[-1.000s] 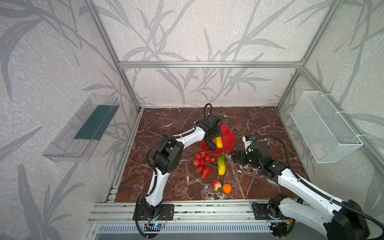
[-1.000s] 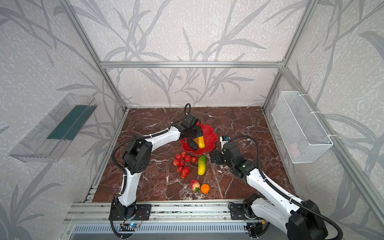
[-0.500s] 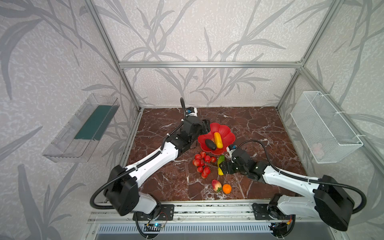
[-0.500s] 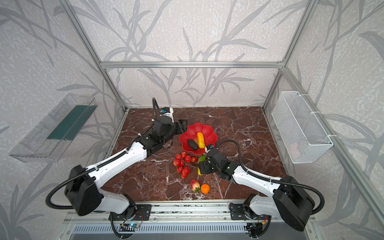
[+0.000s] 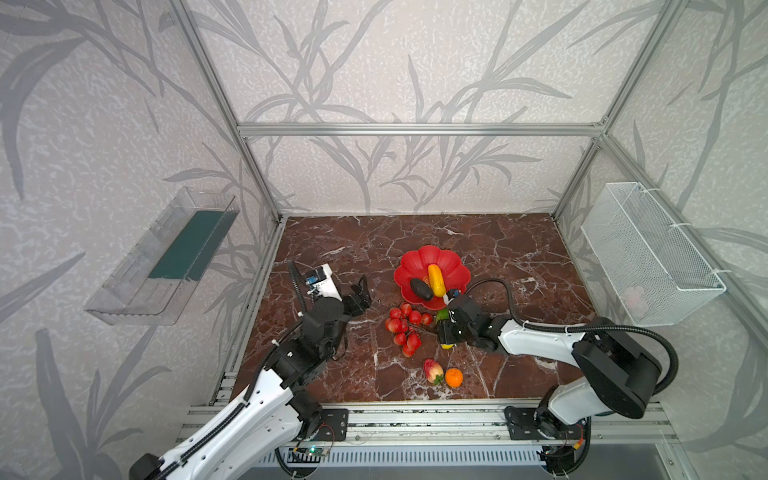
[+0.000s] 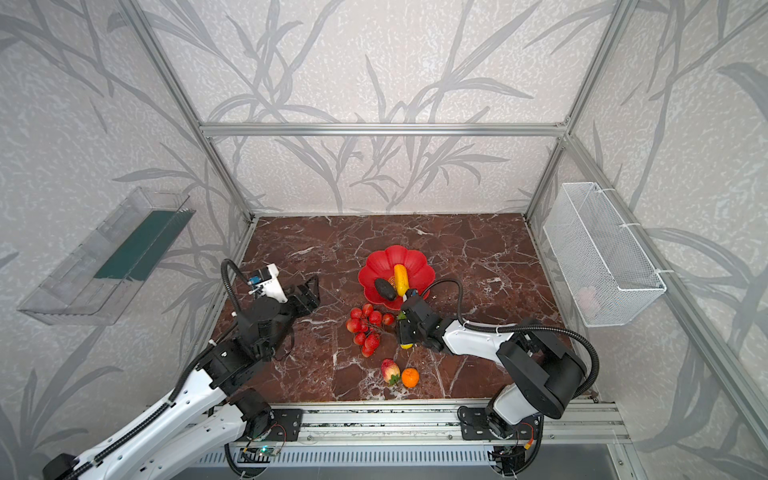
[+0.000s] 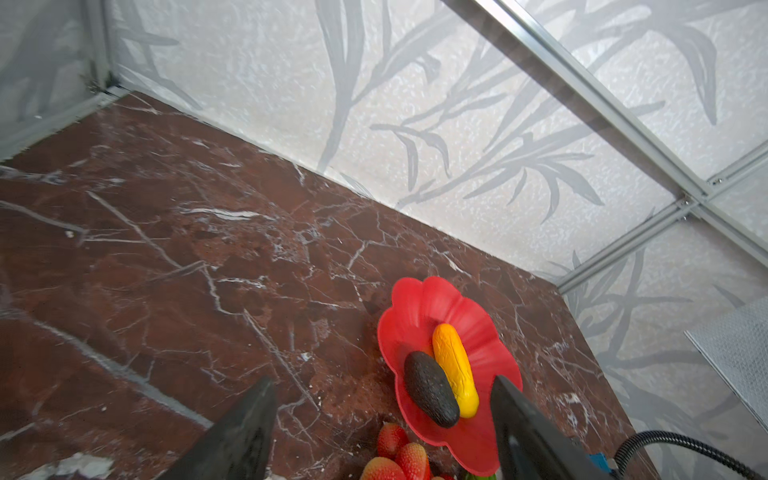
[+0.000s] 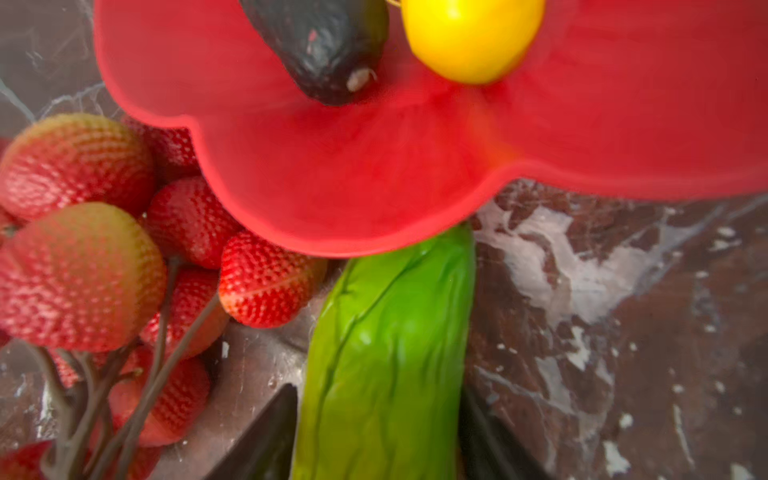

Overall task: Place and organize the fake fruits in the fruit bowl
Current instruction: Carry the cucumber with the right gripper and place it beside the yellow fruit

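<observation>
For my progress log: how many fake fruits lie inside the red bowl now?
2: the yellow oblong fruit at the centre of the red bowl, and the dark oval fruit lying beside it. None seems hidden.

In the fruit bowl (image 5: 415, 257) lie an oval fruit (image 5: 421, 288) and, right of it, an oblong fruit (image 5: 436, 279). Before the bowl: a second oblong fruit (image 8: 386, 353), its end under the rim; berry cluster (image 5: 405, 328) front-left; peach (image 5: 432, 370) and orange (image 5: 454, 377) farther forward.

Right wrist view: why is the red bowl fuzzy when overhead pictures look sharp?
Right wrist view: the red bowl and yellow fruit look soft, by focus or motion, unclear; the green oblong fruit is crisper. Both top views: sharp throughout.
</observation>
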Available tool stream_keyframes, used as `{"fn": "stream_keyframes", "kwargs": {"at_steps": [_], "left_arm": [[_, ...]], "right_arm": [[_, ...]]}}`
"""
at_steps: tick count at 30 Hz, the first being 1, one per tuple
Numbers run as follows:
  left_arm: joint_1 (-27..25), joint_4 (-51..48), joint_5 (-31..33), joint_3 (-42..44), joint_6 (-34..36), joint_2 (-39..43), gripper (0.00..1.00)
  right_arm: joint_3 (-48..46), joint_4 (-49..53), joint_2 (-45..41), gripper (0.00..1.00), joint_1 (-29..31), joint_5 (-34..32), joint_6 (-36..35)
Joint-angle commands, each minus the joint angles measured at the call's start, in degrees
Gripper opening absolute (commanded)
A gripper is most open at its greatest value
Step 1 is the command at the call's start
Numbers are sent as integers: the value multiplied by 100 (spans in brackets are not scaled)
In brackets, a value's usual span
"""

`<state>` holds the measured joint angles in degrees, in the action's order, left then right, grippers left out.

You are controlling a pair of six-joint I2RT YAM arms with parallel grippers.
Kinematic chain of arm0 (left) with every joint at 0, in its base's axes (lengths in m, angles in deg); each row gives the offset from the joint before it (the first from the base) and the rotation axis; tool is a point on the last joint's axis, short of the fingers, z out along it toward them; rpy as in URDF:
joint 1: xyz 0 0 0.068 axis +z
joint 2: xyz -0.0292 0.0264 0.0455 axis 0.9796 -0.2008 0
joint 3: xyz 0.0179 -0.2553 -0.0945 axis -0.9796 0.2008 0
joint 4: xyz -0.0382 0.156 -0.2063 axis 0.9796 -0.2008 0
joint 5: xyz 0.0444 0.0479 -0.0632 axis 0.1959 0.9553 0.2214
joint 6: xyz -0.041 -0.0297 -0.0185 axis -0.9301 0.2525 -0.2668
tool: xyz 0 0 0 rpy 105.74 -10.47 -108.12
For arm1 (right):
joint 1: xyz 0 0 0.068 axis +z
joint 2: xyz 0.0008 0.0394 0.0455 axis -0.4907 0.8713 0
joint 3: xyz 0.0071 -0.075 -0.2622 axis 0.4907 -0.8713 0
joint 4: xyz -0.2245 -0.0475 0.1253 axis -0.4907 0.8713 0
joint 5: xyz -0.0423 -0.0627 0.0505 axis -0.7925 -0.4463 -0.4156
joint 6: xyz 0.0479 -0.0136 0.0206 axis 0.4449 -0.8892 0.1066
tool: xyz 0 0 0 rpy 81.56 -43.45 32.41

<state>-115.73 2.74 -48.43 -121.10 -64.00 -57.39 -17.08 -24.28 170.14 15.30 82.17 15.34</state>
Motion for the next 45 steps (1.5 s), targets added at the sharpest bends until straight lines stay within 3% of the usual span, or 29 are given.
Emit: {"fn": "stream_keyframes", "kwargs": {"at_steps": [1,9,13,16,24,28,38,45], "left_arm": [[15,-528,622,282,-302,586,83],[24,-786,764,699,-444,1355,86],[25,-737,675,792,-470,1316,86],[23,-690,576,787,-455,1224,86],[27,-1145,80,580,-502,1173,84],[29,-1677,-341,454,-512,1218,83],[26,-2038,-1209,287,-501,1173,77],[9,-1332,-2268,375,-618,417,69]], "right_arm": [[-139,-179,-243,48,34,-86,164],[-624,844,-1923,41,31,-760,-36],[-819,948,-2789,41,-1,-1440,-671],[-547,812,-2900,41,-223,-1538,-1244],[971,348,-947,43,-1139,-689,-1981],[1620,286,78,43,-1546,-265,-1783],[2578,28,1786,46,-1724,121,-1788],[2589,65,1603,71,-1727,134,-1631]]}}
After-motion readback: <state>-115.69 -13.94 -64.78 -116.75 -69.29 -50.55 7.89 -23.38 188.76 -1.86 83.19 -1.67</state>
